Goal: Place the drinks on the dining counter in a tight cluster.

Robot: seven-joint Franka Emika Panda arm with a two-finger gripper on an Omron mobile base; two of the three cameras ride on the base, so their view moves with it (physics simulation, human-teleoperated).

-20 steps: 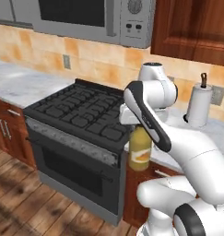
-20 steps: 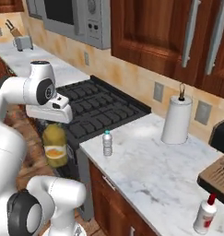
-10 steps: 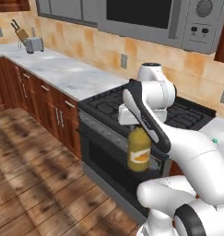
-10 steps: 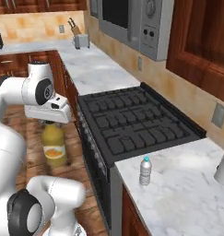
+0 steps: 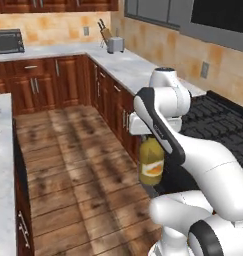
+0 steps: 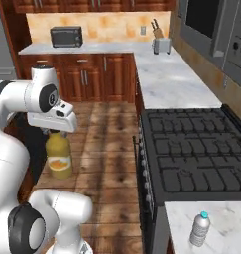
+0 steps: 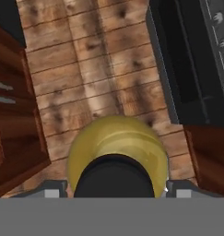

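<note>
My gripper (image 5: 148,140) is shut on the neck of the big amber-yellow juice jug (image 5: 152,163) with its orange label, and the jug hangs upright over the wooden floor in front of the stove. From the right base, the jug (image 6: 59,156) hangs under the gripper (image 6: 55,133). In the hand view I look down on the jug's shoulder (image 7: 118,143) and dark cap, with one finger (image 7: 50,189) on each side. A small clear blue-capped water bottle (image 6: 200,228) stands on the marble worktop at lower right. The dining counter (image 5: 3,120) shows as a white-grey strip at the far left.
The black stove (image 6: 191,149) lies to the right, with the oven front close to the jug. Wooden cabinets under a marble worktop (image 6: 166,74) run along the wall, carrying a toaster and knife block (image 6: 160,43) and a toaster oven (image 6: 66,36). Open wooden floor (image 5: 73,160) lies between cabinets and dining counter.
The whole picture has swung to the left along the kitchen, so the base has turned. The jug stays in the gripper in the same pose.
</note>
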